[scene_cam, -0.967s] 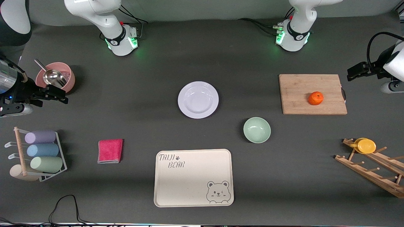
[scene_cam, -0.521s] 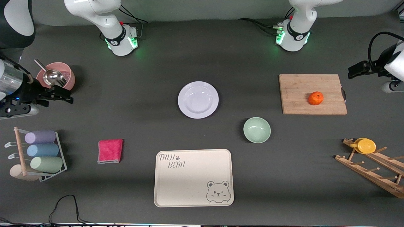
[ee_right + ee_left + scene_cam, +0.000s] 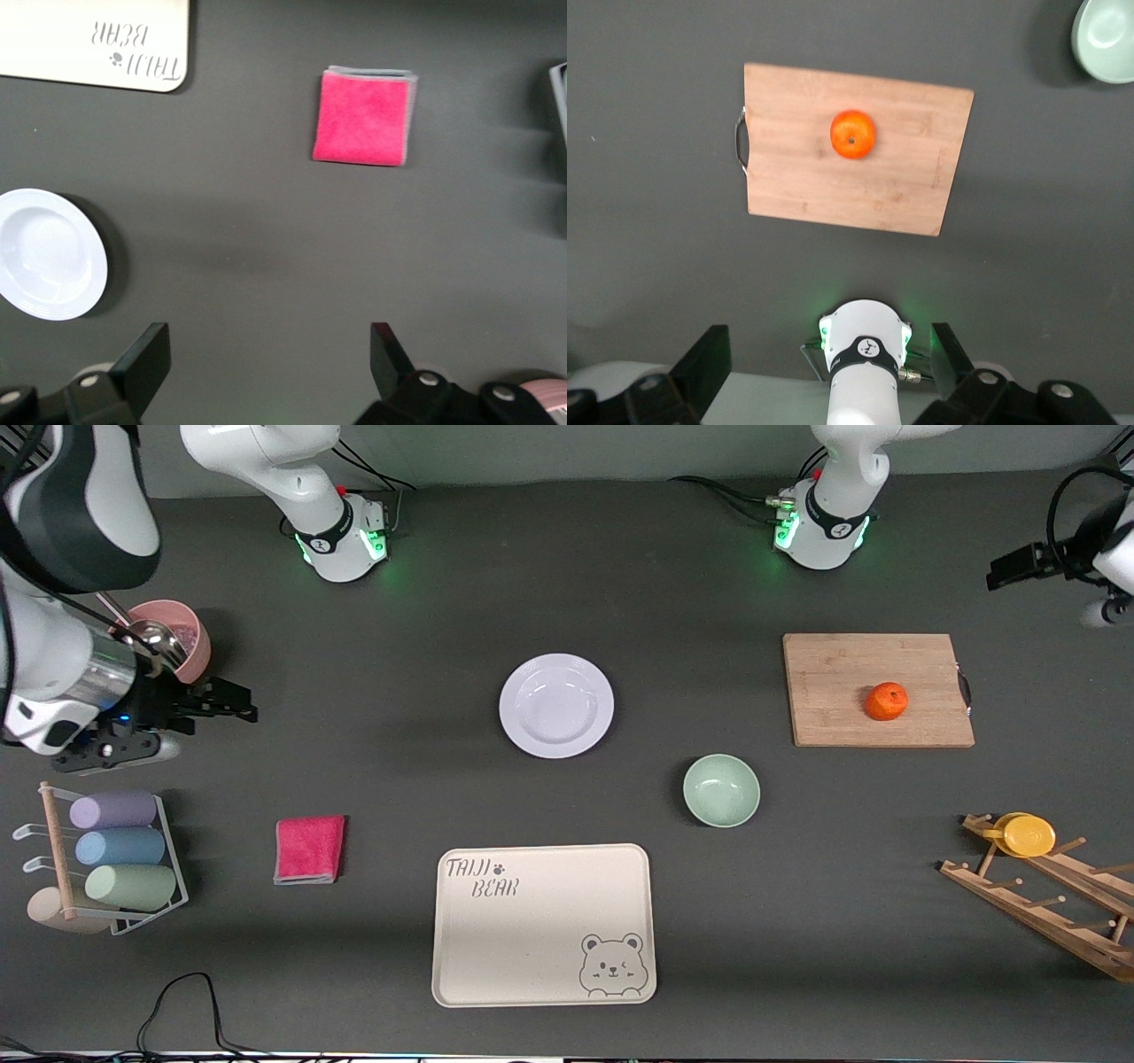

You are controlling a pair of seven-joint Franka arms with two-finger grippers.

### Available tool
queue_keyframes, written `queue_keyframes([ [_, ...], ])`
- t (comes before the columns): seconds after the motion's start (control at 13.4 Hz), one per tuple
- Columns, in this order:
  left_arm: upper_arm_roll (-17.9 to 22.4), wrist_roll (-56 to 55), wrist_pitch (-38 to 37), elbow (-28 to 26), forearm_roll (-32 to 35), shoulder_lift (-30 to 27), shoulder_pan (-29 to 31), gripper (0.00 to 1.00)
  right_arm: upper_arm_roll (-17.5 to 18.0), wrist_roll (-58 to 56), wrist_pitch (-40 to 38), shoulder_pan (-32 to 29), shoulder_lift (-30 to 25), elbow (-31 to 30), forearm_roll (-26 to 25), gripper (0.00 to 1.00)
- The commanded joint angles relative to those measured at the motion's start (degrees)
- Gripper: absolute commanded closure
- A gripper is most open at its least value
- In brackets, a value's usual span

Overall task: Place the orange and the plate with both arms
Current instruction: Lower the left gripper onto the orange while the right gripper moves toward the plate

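Note:
The orange [image 3: 886,701] lies on a wooden cutting board [image 3: 877,689] toward the left arm's end of the table. It also shows in the left wrist view [image 3: 853,134] on the board [image 3: 859,190]. The white plate [image 3: 556,705] lies at the table's middle and shows in the right wrist view [image 3: 49,252]. My left gripper [image 3: 999,574] is open and empty, up in the air past the board's handle end [image 3: 830,352]. My right gripper [image 3: 241,701] is open and empty over bare table beside the pink cup, well apart from the plate [image 3: 267,350].
A pale-green bowl [image 3: 721,789] sits nearer the camera than the plate. Nearer still lie a cream bear tray [image 3: 543,924] and a pink cloth [image 3: 309,849]. A pink cup with a metal scoop [image 3: 182,638], a cup rack [image 3: 111,859] and a wooden rack with a yellow disc [image 3: 1028,835] stand at the ends.
My right gripper has moved from the table's end toward the plate. My left gripper has moved outward and toward the bases' side. The orange and plate have not moved.

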Motion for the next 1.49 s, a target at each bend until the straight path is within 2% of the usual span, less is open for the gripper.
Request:
queue_keyframes([
  [0.0,-0.3,0.0,4.2,-10.8,-0.4,-7.8,0.0,0.0,-0.7,0.7,1.2,0.5,-0.8,-1.8,0.0,0.0],
  [0.22,-0.3,0.1,10.0,-16.3,-0.5,-7.7,0.0,0.0,-0.7,0.7,4.8,0.4,1.0,-1.6,-0.2,0.0],
  [0.45,-0.3,0.1,22.3,-24.8,-0.7,-5.8,-0.1,0.0,-0.8,1.7,4.2,-0.3,2.4,1.8,-0.1,0.0],
  [0.6,-0.3,0.1,30.5,-28.4,-0.7,-1.7,-0.1,0.0,-2.3,0.7,3.4,-2.5,4.6,2.8,1.5,0.0],
  [0.74,-0.3,0.1,36.4,-29.5,-0.7,3.2,-0.1,0.0,-1.5,1.4,3.3,-1.1,4.3,3.2,0.0,0.0],
  [0.82,-0.3,0.1,38.7,-29.6,-0.7,5.9,-0.1,0.0,-1.5,2.9,3.3,1.5,4.1,3.3,-3.3,0.0],
  [0.89,-0.3,0.1,41.5,-29.6,-0.7,8.4,0.0,0.0,-1.8,7.4,3.3,1.9,4.2,2.9,-4.3,0.0],
  [0.97,-0.3,0.4,43.6,-29.6,-0.7,10.6,0.0,0.0,-1.8,11.3,3.3,2.3,4.2,2.8,-4.2,0.0],
  [1.19,-0.3,0.4,47.8,-29.6,-0.7,16.2,0.0,0.0,-1.4,12.4,3.2,5.0,4.1,2.7,-4.1,0.0],
  [1.41,-0.2,0.7,51.2,-29.6,-0.7,20.1,0.0,0.0,-2.0,11.8,1.9,4.8,3.9,3.0,0.5,0.0],
])
